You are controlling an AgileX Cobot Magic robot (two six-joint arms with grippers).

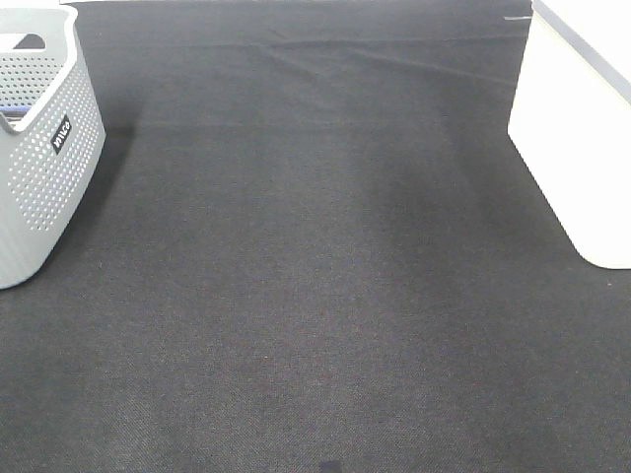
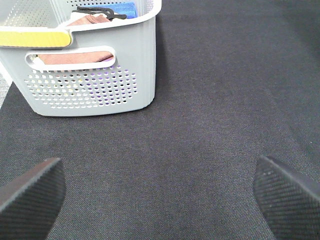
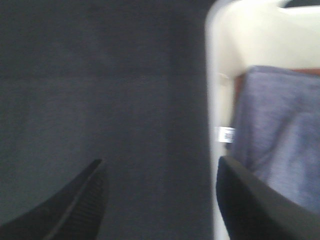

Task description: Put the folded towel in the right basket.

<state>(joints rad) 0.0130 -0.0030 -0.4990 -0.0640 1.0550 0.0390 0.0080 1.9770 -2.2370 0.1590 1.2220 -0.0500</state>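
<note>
A folded blue-grey towel (image 3: 280,135) with a small white label lies inside the white right basket (image 3: 220,75), seen in the right wrist view. That basket stands at the right edge of the exterior view (image 1: 582,128); its inside is hidden there. My right gripper (image 3: 160,195) is open and empty, high above the basket's rim, one finger on the cloth side and the other (image 3: 250,205) over the basket side. My left gripper (image 2: 160,200) is open and empty above the black cloth, facing the grey basket (image 2: 90,75). Neither gripper shows in the exterior view.
The grey perforated basket (image 1: 44,148) stands at the far left and holds a pinkish-brown cloth (image 2: 75,57), a blue item (image 2: 122,9) and a black piece. Black cloth (image 1: 315,276) covers the table between the baskets. A reddish edge (image 3: 307,71) shows behind the towel.
</note>
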